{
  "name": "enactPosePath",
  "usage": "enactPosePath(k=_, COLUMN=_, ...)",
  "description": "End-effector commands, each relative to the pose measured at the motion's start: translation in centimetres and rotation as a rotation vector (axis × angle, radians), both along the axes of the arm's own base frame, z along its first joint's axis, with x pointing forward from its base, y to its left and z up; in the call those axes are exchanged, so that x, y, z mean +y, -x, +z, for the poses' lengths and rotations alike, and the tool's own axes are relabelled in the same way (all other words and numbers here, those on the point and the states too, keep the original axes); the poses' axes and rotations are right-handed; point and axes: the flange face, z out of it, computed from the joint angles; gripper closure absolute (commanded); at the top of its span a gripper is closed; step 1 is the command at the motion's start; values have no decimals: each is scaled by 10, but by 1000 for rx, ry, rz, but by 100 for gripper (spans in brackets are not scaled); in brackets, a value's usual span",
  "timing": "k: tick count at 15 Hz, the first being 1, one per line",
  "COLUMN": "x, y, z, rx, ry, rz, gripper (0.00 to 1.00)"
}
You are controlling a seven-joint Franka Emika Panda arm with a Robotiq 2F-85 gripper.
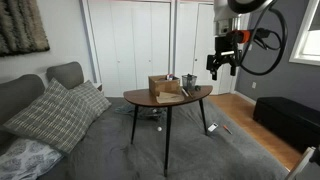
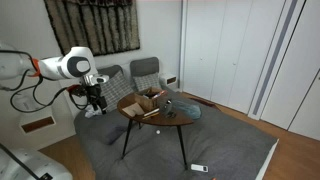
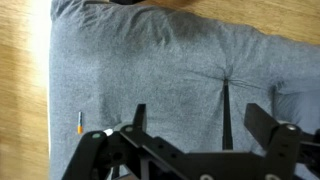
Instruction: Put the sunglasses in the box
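Note:
The small brown cardboard box (image 1: 163,87) stands with its flaps up on the round wooden table (image 1: 140,97); it also shows in an exterior view (image 2: 147,101). I cannot make out the sunglasses clearly; small dark items lie by the box on the tabletop. My gripper (image 1: 222,64) hangs in the air beyond the table's edge, apart from the box, and shows in both exterior views (image 2: 93,106). In the wrist view the gripper (image 3: 200,125) is open and empty over grey fabric.
A small grey cup (image 1: 189,81) stands next to the box. A grey couch with cushions (image 1: 60,110) lies beside the table. Grey fabric (image 3: 170,60) spreads below the gripper, with wood floor (image 3: 25,90) at its edge and a small orange item (image 3: 80,124).

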Motion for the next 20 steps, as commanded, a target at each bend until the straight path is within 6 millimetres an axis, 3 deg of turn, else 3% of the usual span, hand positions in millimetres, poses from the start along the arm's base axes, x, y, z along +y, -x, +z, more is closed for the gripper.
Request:
enactPosePath(k=1, x=0, y=0, z=0, rx=1, ry=0, rz=0, gripper=0)
enactPosePath(k=17, x=0, y=0, z=0, rx=1, ry=0, rz=0, gripper=0)
enactPosePath(k=20, x=-19, y=-21, z=9, rx=-54, ry=-29, rz=38, gripper=0)
